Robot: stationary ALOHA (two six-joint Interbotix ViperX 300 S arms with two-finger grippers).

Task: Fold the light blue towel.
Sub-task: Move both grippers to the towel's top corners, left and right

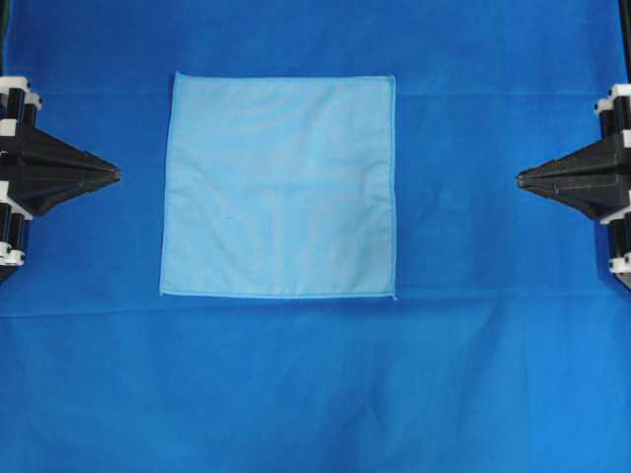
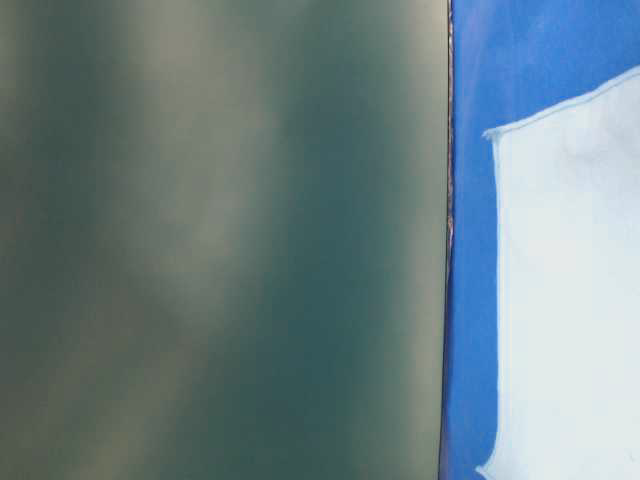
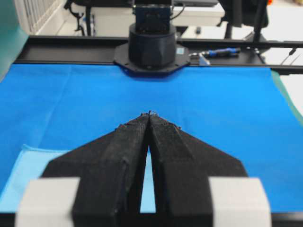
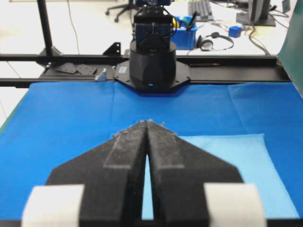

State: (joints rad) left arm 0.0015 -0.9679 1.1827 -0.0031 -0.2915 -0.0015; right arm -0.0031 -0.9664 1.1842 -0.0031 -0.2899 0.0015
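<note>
From overhead, the light blue towel [image 1: 279, 185] lies spread flat and square on the royal-blue table covering [image 1: 315, 394], a little toward eleven o'clock of the view's centre, with no edge turned over; by that, no fold is made and the whole task is left. The left gripper [image 1: 116, 174] sits at nine o'clock and the right gripper [image 1: 521, 179] at three o'clock, both with tips pressed together, empty, and apart from the cloth, the right one farther off. The table-level view gives what the overhead cannot: the hem lying close on the covering, seen at three o'clock, though a blurred grey-green surface [image 2: 220, 240] blocks everything from the centre to nine o'clock and neither gripper shows. The left wrist view shows its fingers meeting at the tips with only a sliver of gap further back, the towel beneath at seven o'clock, and the opposite arm's base [image 3: 151, 47] at twelve. The right wrist view mirrors this, towel at four o'clock, plus room clutter beyond.
</note>
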